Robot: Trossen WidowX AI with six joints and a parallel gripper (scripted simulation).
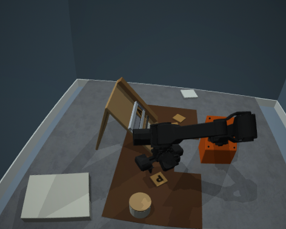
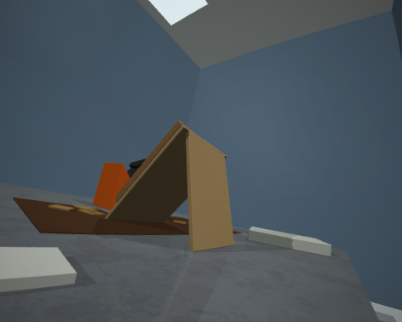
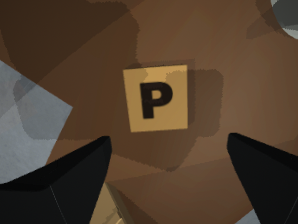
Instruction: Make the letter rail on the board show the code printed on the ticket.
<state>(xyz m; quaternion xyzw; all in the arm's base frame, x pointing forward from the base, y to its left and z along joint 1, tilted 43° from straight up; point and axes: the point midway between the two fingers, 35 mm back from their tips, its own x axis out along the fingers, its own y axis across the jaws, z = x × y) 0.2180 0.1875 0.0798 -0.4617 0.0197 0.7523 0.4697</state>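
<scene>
The board point(image 1: 114, 103) point(image 2: 149, 189) stands tilted. Its grey letter rail point(image 1: 131, 118) holds a tile point(image 1: 139, 111) at the far end; the arm hides the rest of the rail and most of the ticket. The P tile point(image 1: 159, 179) point(image 3: 165, 120) point(image 2: 180, 221) lies flat, letter up, on the brown mat point(image 1: 184, 194). My gripper point(image 1: 158, 167) point(image 3: 169, 142) is open and empty above the mat, with the P tile just ahead of and between its fingertips in the wrist view. Another loose tile point(image 1: 179, 117) point(image 2: 61, 207) lies beyond the arm, with more partly hidden beside it.
A round pot with a wooden top point(image 1: 140, 202) stands on the mat near the P tile. A large pale slab point(image 1: 58, 195) point(image 2: 289, 240) lies left of the mat. A small white plate point(image 1: 189, 94) lies at the back. The orange base point(image 1: 218, 155) point(image 2: 111, 185) carries the arm.
</scene>
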